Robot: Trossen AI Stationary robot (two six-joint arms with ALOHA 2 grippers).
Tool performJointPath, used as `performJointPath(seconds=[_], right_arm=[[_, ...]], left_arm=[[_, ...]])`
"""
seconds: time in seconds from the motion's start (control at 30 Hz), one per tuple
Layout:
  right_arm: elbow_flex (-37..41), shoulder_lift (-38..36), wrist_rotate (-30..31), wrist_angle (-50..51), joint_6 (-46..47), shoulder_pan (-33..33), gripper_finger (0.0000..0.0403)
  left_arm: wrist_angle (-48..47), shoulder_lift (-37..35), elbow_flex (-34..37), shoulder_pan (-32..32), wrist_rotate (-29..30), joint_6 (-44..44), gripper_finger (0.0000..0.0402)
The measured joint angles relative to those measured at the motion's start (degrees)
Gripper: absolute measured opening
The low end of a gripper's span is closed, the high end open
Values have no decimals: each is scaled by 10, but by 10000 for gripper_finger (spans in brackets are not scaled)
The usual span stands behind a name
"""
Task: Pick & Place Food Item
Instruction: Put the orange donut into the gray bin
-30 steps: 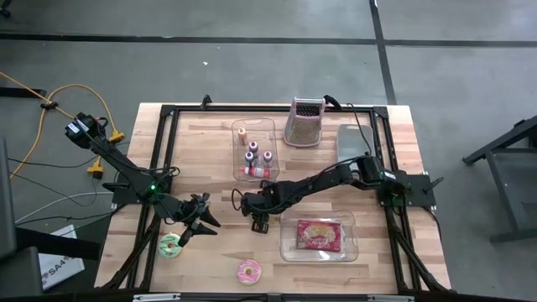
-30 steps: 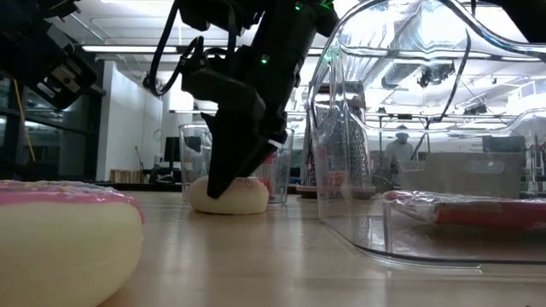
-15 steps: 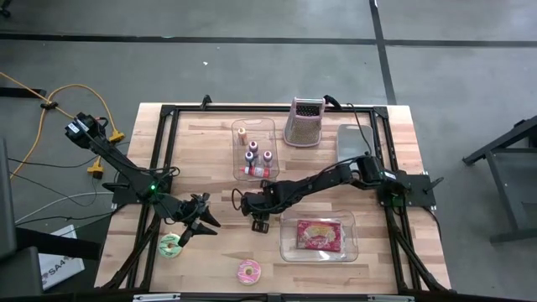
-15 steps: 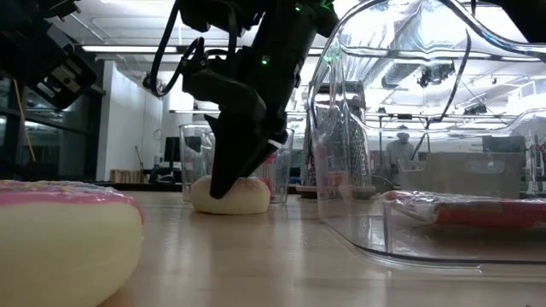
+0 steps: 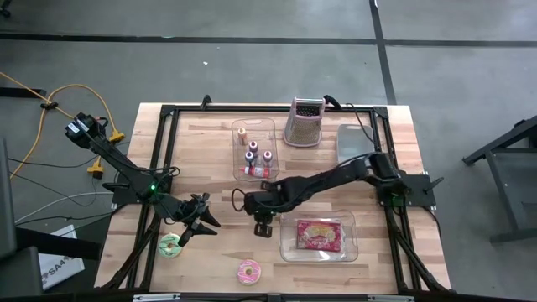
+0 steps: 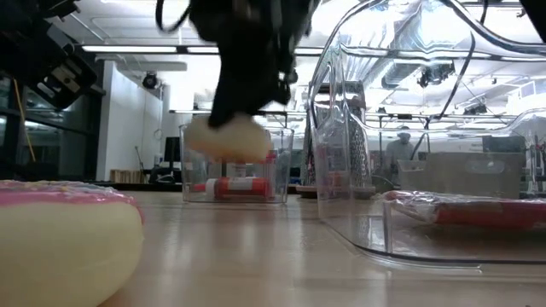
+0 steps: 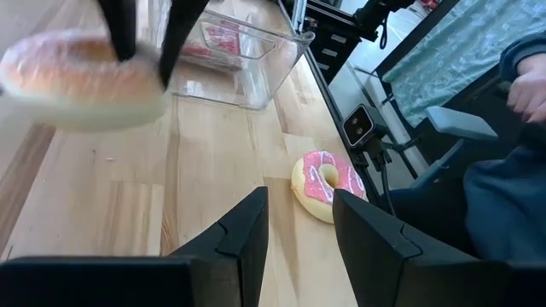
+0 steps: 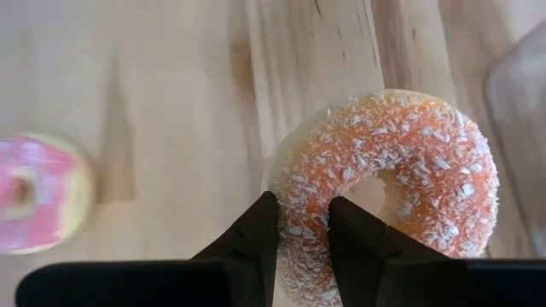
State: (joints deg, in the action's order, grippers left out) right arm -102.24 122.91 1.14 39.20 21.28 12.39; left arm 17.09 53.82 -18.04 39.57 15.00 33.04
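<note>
An orange doughnut with white flakes [image 8: 401, 170] hangs above the wooden table, with my right gripper [image 8: 303, 209] shut on it near the table's middle [image 5: 263, 222]. The low view shows the doughnut [image 6: 226, 136] clear of the tabletop. Toward the left front, my left gripper [image 5: 201, 225] waits open, nothing between its fingers [image 7: 299, 200]. A green-iced doughnut [image 5: 170, 245] lies flat beside it. A pink-iced doughnut [image 5: 248, 271] lies flat near the front edge. My right gripper pinches one side of the doughnut's ring [image 8: 303, 183] between its two fingers, one finger [image 8: 260, 226] on the outer rim and the other [image 8: 350, 226] at the hole's edge. The fingers come steeply from above. The doughnut hangs roughly level, lifted clear of the table.
A clear container [image 5: 348, 243] holding a red packet stands just right of the held doughnut. A clear tray with small bottles [image 5: 254, 149], a metal grater [image 5: 304, 122] and a grey slab [image 5: 352, 141] stand farther back. Black frame rails run along the table's edges.
My right gripper has risen with the orange doughnut, mostly in the last half second. The doughnut rested on the table a second ago and now hangs clear above it. My left gripper has kept still.
</note>
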Motion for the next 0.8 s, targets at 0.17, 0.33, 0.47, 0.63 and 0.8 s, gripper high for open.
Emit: performJointPath(seconds=[0.17,0.33,0.47,0.63,0.8], right_arm=[[0,-65,5,8,1,4,79],[-1,-126,31,23,2,2,79],[-1,-162,49,35,8,-1,79],[-2,-177,49,66,34,-9,79],[-2,-177,49,140,66,-21,79]], left_arm=[[-2,0,0,0,0,0,129],[-1,0,0,0,0,0,129],[-1,0,0,0,0,0,129],[-2,0,0,0,0,3,129],[-4,0,0,1,-1,4,129]])
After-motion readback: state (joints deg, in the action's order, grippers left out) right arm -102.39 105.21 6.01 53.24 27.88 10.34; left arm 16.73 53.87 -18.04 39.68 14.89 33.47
